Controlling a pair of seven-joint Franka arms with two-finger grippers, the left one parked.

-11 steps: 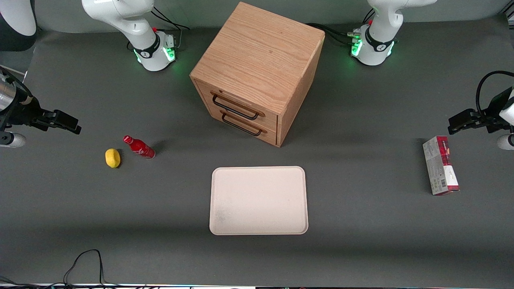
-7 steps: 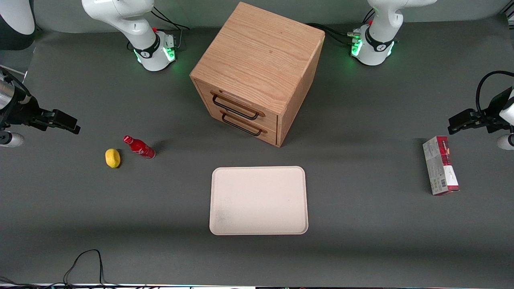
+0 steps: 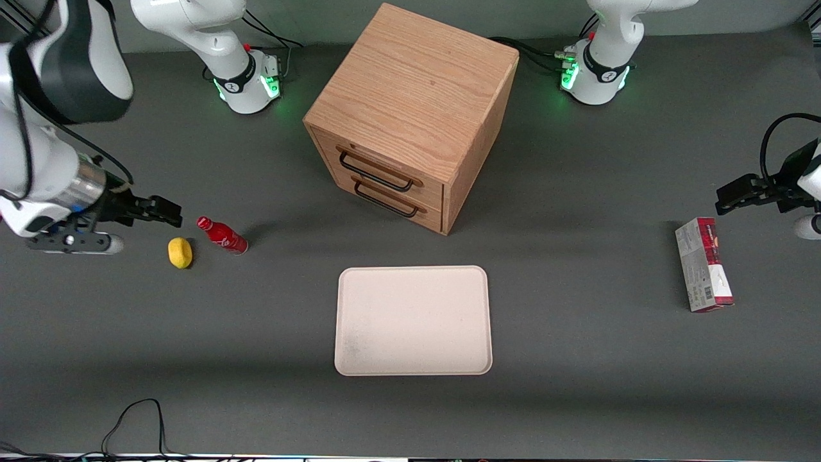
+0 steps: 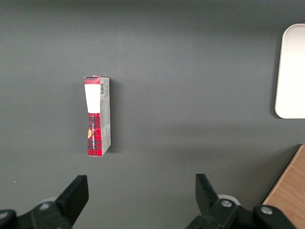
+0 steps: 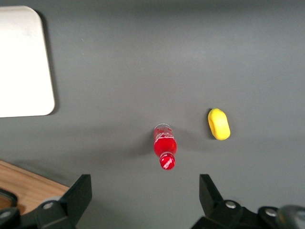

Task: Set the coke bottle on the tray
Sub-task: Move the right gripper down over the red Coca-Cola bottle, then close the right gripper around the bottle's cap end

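Note:
The coke bottle [image 3: 222, 235], small and glossy red with a red cap, stands on the dark table toward the working arm's end; the right wrist view shows it from above [image 5: 165, 145]. The cream-beige tray [image 3: 414, 321] lies flat in the middle of the table, nearer the front camera than the cabinet, and one corner of it shows in the right wrist view [image 5: 24, 62]. My right gripper [image 3: 154, 210] hovers high above the table, open and empty, its fingers wide apart [image 5: 145, 195].
A yellow lemon [image 3: 180, 252] lies beside the bottle [image 5: 218, 124]. A wooden drawer cabinet [image 3: 410, 96] stands farther from the camera than the tray. A red-and-grey carton [image 3: 703, 273] lies toward the parked arm's end [image 4: 97, 117].
My right arm has swung in from the table's edge toward the bottle, and the gripper is still high above the table. The bottle, lemon and tray have not moved.

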